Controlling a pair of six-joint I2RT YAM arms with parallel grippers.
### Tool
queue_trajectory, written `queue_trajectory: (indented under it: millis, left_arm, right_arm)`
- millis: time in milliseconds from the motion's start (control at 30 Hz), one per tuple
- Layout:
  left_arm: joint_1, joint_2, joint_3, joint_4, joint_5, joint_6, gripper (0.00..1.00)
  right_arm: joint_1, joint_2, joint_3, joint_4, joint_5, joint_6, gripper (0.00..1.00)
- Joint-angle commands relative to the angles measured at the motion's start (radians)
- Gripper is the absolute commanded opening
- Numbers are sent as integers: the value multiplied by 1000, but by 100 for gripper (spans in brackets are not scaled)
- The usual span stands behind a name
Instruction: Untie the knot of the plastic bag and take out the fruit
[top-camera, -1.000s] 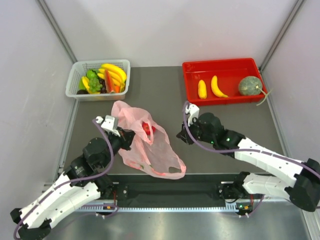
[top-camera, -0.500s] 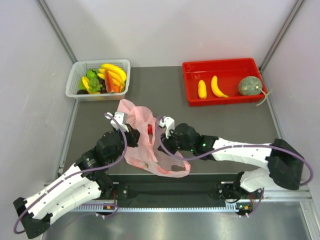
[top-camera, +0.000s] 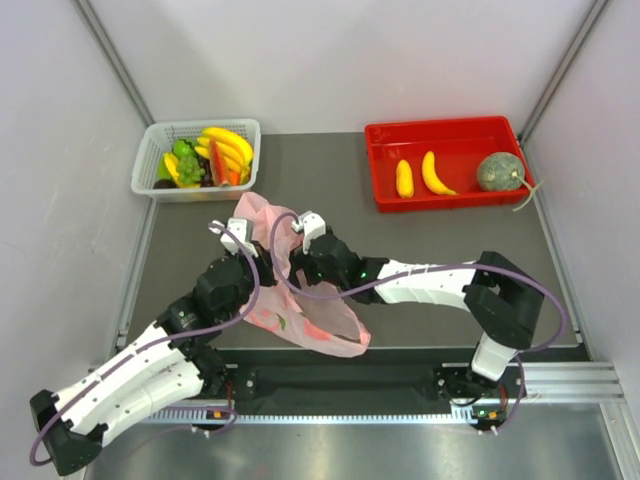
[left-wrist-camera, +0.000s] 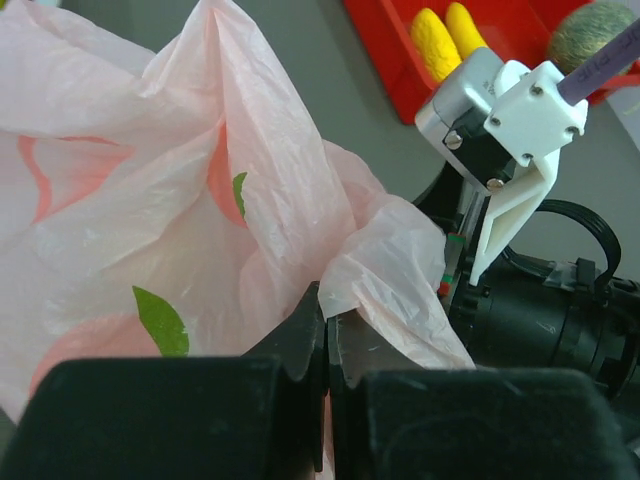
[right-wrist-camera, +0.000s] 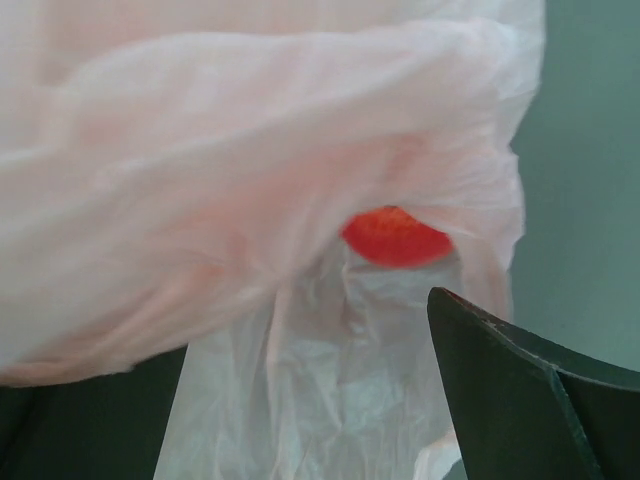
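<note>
We are pinching the flimsy pink plastic bag (left-wrist-camera: 150, 200) in the closed left gripper (left-wrist-camera: 325, 345); the right gripper (right-wrist-camera: 300, 350) is gaping, empty, at the small red fruit (right-wrist-camera: 395, 237).

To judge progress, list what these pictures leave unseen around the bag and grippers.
1. Top external: the right gripper's fingertips, buried in the plastic bag's folds.
2. Right wrist: the red fruit, mostly veiled by film; kind unclear.
3. Left wrist: any knot, indistinguishable in crumpled film past the left gripper.
4. All views: any other fruit inside, behind film.

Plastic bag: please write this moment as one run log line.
left gripper: shut on bag | right gripper: open, facing red fruit inside bag
</note>
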Motion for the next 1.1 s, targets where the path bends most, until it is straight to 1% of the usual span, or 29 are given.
queue_trajectory:
  millis: [0,267,400,533,567,633,733,833,900,933,967,1067]
  left_arm:
    - [-15,-2,-4,116,88,-24,0]
    - [-13,-1,-59,156,99,-29,0]
    - [-15,-10,-91,168,96,-30,0]
    - [-15,-28,-130,171,96,-29,0]
    - [-13,-34,-145,203,94,-29,0]
    - [-15,-44,-159,209,89,-32,0]
    - [-15,-56,-183,211,79,-36,0]
    - [-15,-68,-203,196,63,-41,0]
    - [-15,-76,-205,185,50,-41,0]
    - [-15,-90,-207,185,31,-41,0]
    - [-15,-94,-207,154,17,-41,0]
    - [-15,-128,-208,131,-33,-36,0]
  right_arm:
    - [13,70,105,55,150,32,100]
    - [9,202,166,154,232,74,99]
    - [3,266,232,161,285,75,100]
    - [-23,326,255,209,281,112,100]
    - [-31,337,260,220,273,126,100]
    - [-50,366,271,232,273,164,100]
    - [-74,405,280,272,247,219,100]
    - [-93,424,255,362,201,256,100]
    - [-100,423,223,399,149,270,100]
    - [-106,410,203,463,125,276,100]
    - [-109,403,162,494,91,278,100]
    - [-123,375,110,568,22,281,100]
